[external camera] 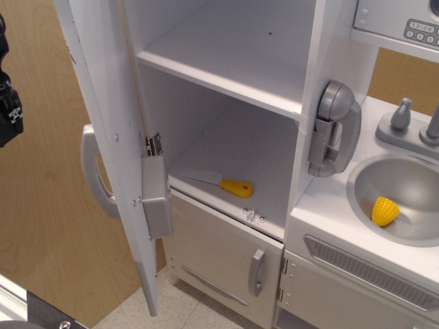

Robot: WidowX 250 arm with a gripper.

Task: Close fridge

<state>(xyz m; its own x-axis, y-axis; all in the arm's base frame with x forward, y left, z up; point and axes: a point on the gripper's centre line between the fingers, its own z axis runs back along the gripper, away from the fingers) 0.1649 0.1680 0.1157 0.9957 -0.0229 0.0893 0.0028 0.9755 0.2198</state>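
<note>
The fridge (240, 62) is a tall white toy cabinet with white shelves, and it stands open. Its large door (113, 137) swings out to the left, seen nearly edge-on, with a grey-white handle (96, 171) on its outer face and a grey block (157, 195) on its inner side. A toy knife with a yellow handle (226, 184) lies on the lower shelf. A black part of my arm (8, 110) shows at the left edge, left of the door and apart from it. One of its fingers is in view.
Below the shelf is a smaller door with a short grey handle (256, 271). A grey toy phone (334, 127) hangs on the cabinet's right side. To the right are a sink (405, 199) holding a yellow corn piece (385, 211), a faucet (418, 123), and a vented oven front (370, 267).
</note>
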